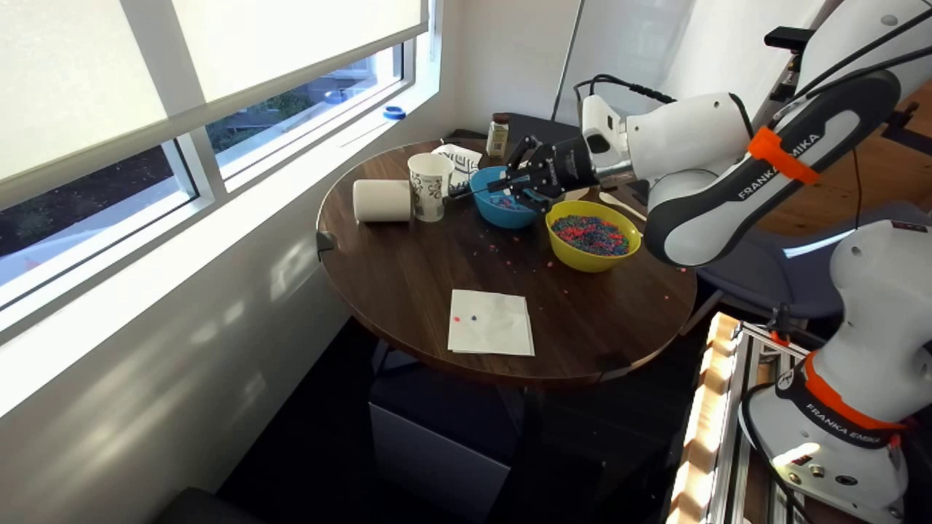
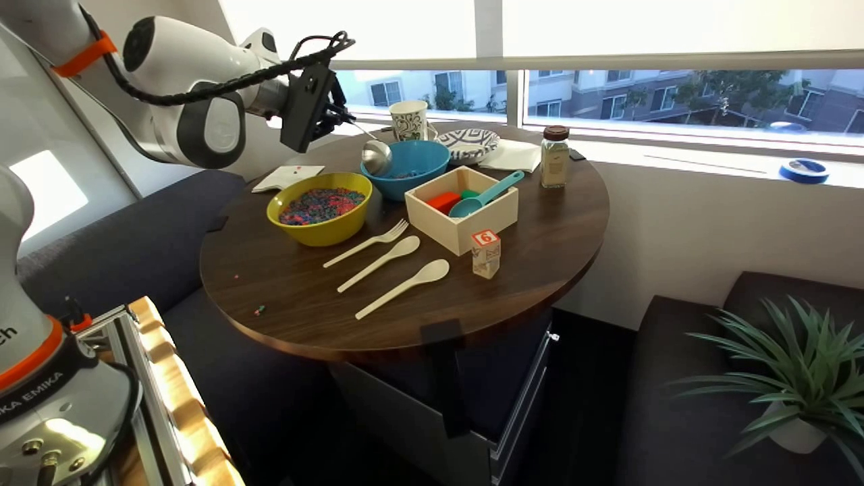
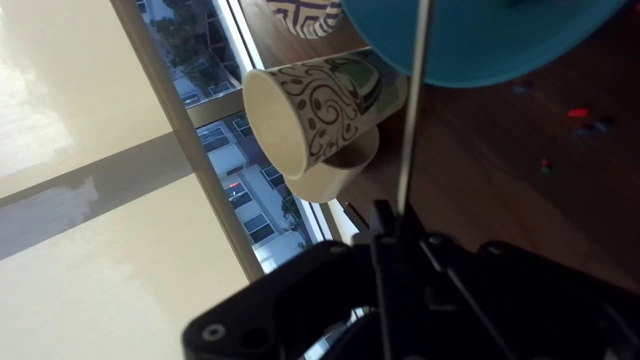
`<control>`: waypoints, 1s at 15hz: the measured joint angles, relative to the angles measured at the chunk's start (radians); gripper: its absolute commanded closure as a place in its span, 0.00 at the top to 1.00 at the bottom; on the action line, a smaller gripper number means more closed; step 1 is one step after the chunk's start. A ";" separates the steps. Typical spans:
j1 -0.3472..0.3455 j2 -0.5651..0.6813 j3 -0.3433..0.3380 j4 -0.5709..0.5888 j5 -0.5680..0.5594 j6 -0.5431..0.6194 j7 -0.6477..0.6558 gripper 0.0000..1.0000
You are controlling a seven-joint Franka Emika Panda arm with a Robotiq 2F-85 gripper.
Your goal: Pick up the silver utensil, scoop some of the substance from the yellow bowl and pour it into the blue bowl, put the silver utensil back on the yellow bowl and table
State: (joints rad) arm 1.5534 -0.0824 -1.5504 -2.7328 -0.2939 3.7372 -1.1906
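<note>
Daylight is filling a window behind a round dark table. In an exterior view, going left to right around the blue bowl, a yellow bowl of pink and blue beads is sitting just left of it. Above and left of the blue bowl the claw is hanging, its tips pinching the thin handle of a silver ladle. From the claw, the ladle is slanting down and rightward, its head showing at the blue bowl's left rim; whether the two are touching is not clear. In the wrist view, the handle is running straight from the tips and crossing in front of the blue bowl's rim. Beads are lying in the blue bowl too; whether the ladle is carrying any is not showing. The coming move, pour or return, is probably turning on the head's place against that rim. A fork and two spoons are lying in front of the blue bowl, and a patterned cup is standing behind it. To its right are sitting a box holding a teal scoop, a plate and a jar. Well right of the blue bowl, off the table, a plant is spreading.
</note>
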 measured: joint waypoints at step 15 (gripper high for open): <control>-0.202 0.049 0.290 0.012 0.178 0.016 0.098 0.01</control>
State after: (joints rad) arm 1.3516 -0.0335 -1.2601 -2.7206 -0.1158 3.7536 -1.0927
